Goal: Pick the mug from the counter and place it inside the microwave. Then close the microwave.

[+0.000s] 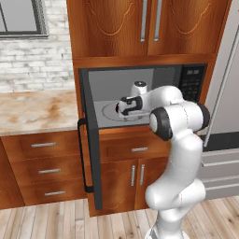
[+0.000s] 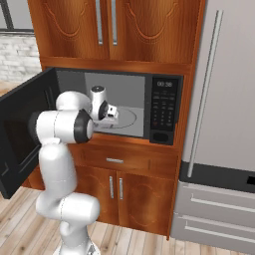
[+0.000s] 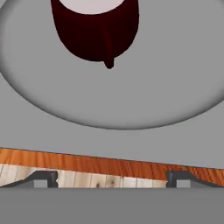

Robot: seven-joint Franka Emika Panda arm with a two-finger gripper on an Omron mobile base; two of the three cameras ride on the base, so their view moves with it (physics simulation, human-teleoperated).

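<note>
Mug: the dark maroon mug [image 3: 94, 33] stood on the round glass turntable [image 3: 175, 87] inside the microwave [image 1: 186, 81], its handle turned toward the hand camera, free of any grip.
Gripper: the gripper [image 3: 112, 178] sat at the front edge of the cavity, its two fingertips [image 3: 43, 178] spread wide apart with nothing between them, well short of the mug.
Arm: in the base views the white arm [image 1: 175, 121] reached into the open cavity, wrist over the turntable.
Microwave door: the black door [image 1: 91, 154] stood swung fully open to the left, its bar handle [image 1: 81, 156] facing outward.
Counter: the mottled marble counter [image 1: 32, 109] lay to the left of the microwave, above wooden drawers [image 1: 44, 170].
Surroundings: a steel refrigerator [image 2: 224, 124] stood to the right.
</note>
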